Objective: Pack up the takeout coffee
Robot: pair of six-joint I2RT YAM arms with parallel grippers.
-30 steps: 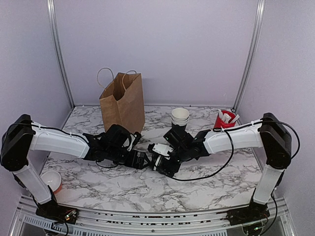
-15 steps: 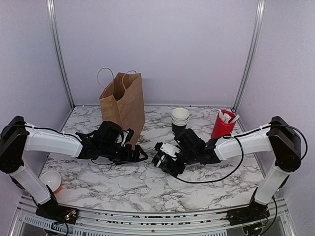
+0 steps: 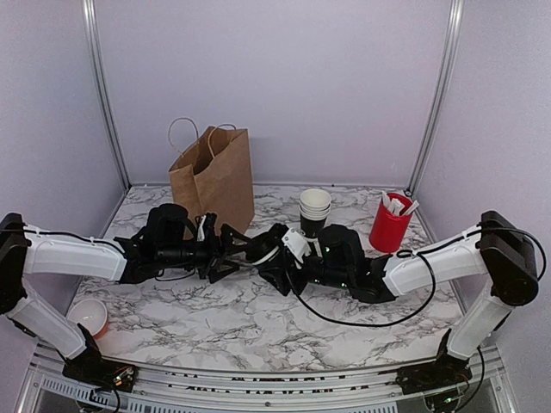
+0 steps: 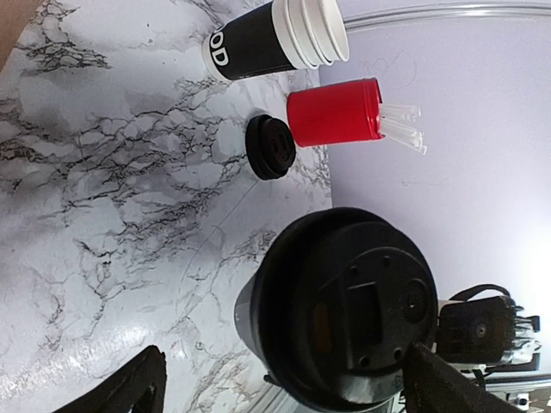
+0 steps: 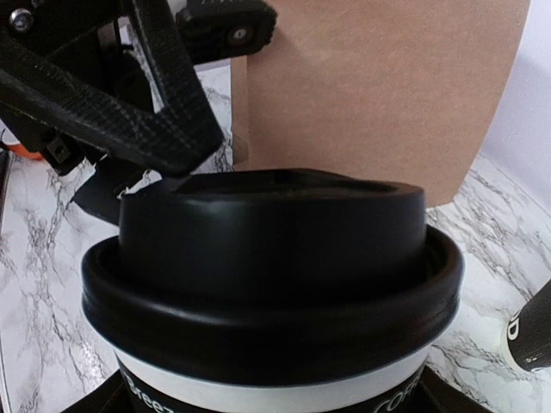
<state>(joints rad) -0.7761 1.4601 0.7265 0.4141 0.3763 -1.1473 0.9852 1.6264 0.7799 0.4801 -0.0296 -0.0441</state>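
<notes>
Gripped in the right claw, near the middle of the counter and lifted off the marble: the takeout coffee, black lid on, tipped over so that the lid top faces the left arm. Right claw's fingers closed on the cup's sides below the lid rim, only their dark edges visible at the bottom corners of the right wrist view. White band with print just visible under the lid there. Left claw spread wide, holding nothing, one finger on each side of the lidded cup with clear space between finger and cup only on the left in the left wrist view; touching or not at the tips, impossible to tell from above. Both arms stretched low across the counter, meeting tip to tip in front of the brown paper bag. Bag upright at the back left, mouth open, string handles up. Behind the right claw, a stack of lidless black cups with white rims. Right of the stack, a red cup of white sachets. Flat on the marble and just in front of the red cup, a loose black lid. At the near left corner, a small white bowl.
</notes>
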